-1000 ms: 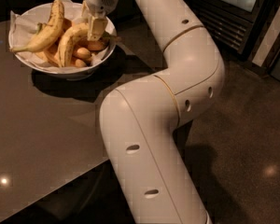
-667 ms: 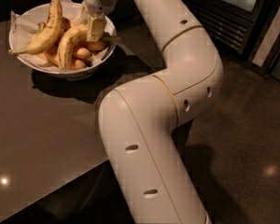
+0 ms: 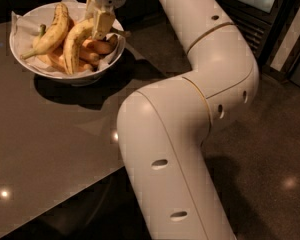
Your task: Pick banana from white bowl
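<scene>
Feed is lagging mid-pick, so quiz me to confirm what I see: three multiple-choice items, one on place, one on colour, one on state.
1. Where is the claw? A) over the bowl, right side, at the curved banana B) over bare table C) near the floor
2. Bowl colour? A) red B) white C) blue
3. The bowl is: A) tipped over B) upside down C) upright, holding fruit
Answers: 1 A, it hangs at the banana's upper end; 2 B, its wall is white; 3 C, fruit sits inside.

gripper (image 3: 101, 30) over white bowl (image 3: 54, 76) (packed with bananas (image 3: 53, 33)), open tabletop (image 3: 50, 144) beside
</scene>
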